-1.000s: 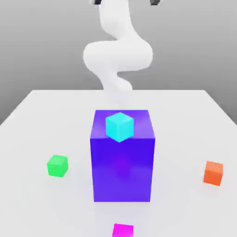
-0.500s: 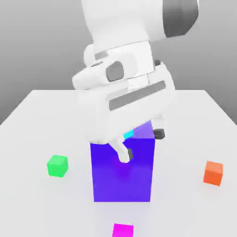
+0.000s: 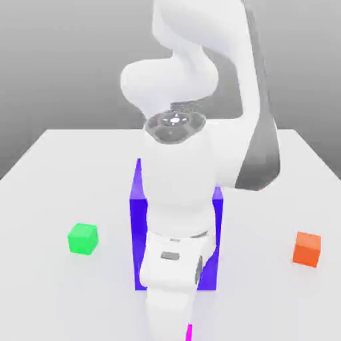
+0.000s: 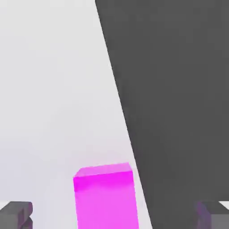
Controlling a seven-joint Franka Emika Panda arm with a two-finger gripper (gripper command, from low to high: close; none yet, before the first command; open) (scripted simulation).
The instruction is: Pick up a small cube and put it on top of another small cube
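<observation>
Exterior view: the white arm (image 3: 180,200) stands in front of the big blue-violet block (image 3: 137,226), hiding most of it. The green cube (image 3: 82,238) sits on the white table (image 3: 53,173) toward the exterior view's left, well apart from the block; an orange cube (image 3: 307,249) sits toward the exterior view's right. A sliver of the magenta cube (image 3: 190,332) shows at the near table edge beside the arm's lower end.

Hand view: the magenta cube (image 4: 104,197) rests on the table near its edge, between the two dark fingertips (image 4: 15,214) of the gripper (image 4: 114,215). The jaws stand fully spread, gripping nothing.

Handling judgement: the cube looks rigid, light and smooth-faced, with flat parallel sides and sharp edges. Best purchase is on two opposite vertical faces, centred, so it does not twist. Slick faces could slip under an off-centre pinch.
</observation>
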